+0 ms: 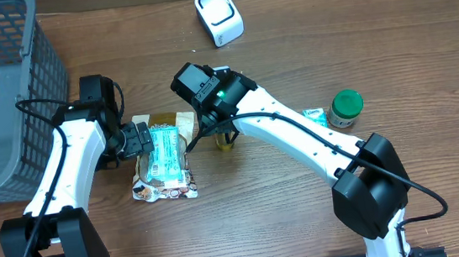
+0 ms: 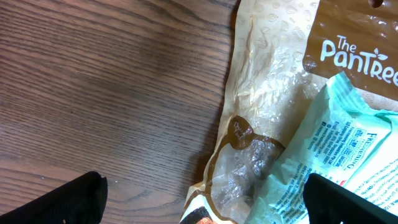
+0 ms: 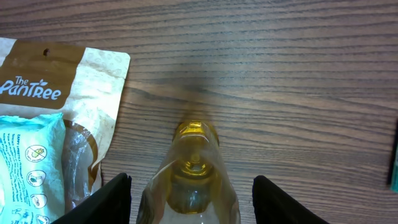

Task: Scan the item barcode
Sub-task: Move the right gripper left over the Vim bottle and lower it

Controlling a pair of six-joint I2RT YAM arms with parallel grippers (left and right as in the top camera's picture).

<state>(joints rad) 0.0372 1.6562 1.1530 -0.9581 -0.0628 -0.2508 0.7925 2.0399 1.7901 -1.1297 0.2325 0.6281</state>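
Bottle (image 3: 196, 168) sits dead between the fingers of my right pincer (image 3: 196, 199), long axis along them; they stand apart, just clear of it. Left pincer (image 2: 208, 200), gaping, hangs farther off.

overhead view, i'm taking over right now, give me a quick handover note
Left gripper open, holding nothing, low over the brown pouch and the teal packet lying on it.
Right gripper open, fingers either side of the small yellow bottle on the table, not yet gripping.
White scanner sits at the table's far edge, nothing near it.
Done: right arm lined up on the bottle. Left: grip, carry to scanner, show barcode.
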